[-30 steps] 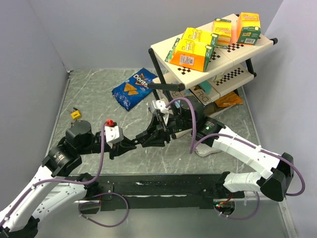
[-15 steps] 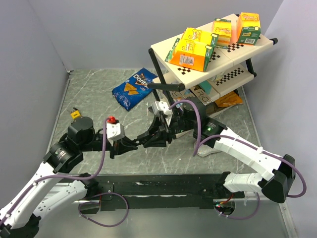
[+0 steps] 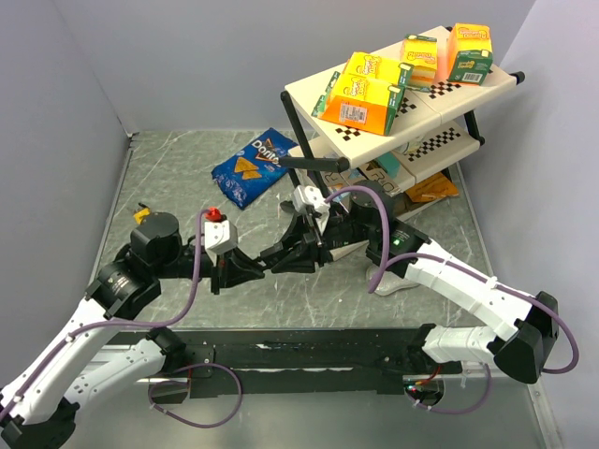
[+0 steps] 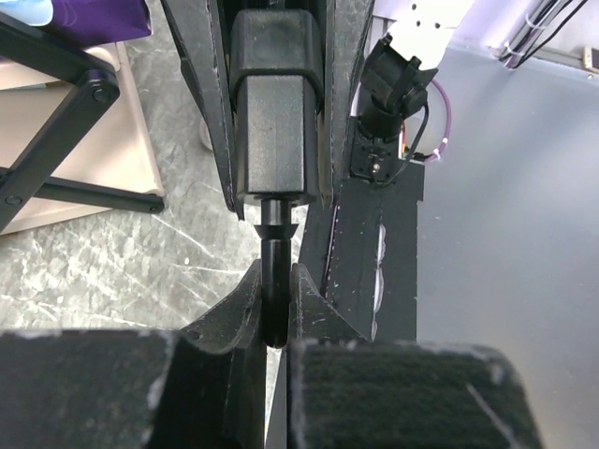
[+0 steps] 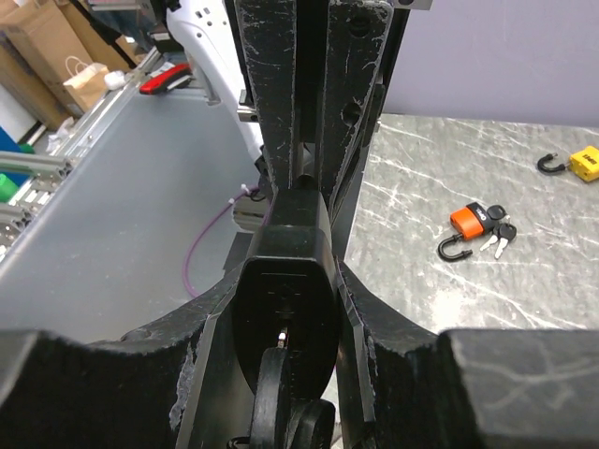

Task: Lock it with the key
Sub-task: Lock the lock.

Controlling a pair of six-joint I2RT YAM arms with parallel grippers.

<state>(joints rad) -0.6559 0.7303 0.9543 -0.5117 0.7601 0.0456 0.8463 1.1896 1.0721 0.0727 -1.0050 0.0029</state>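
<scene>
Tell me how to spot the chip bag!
Start at the cream shelf at the far right. Just left of its legs, the chip bag lies flat on the marble tabletop. It is blue; the boxes on top of the shelf are yellow and orange.

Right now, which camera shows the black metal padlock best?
The left wrist view. The black boxy padlock sits sharp in the middle, with the dark key stuck in its end. The right wrist view shows its other end very close, partly shadowed. From above it is too small and dark to pick out.
</scene>
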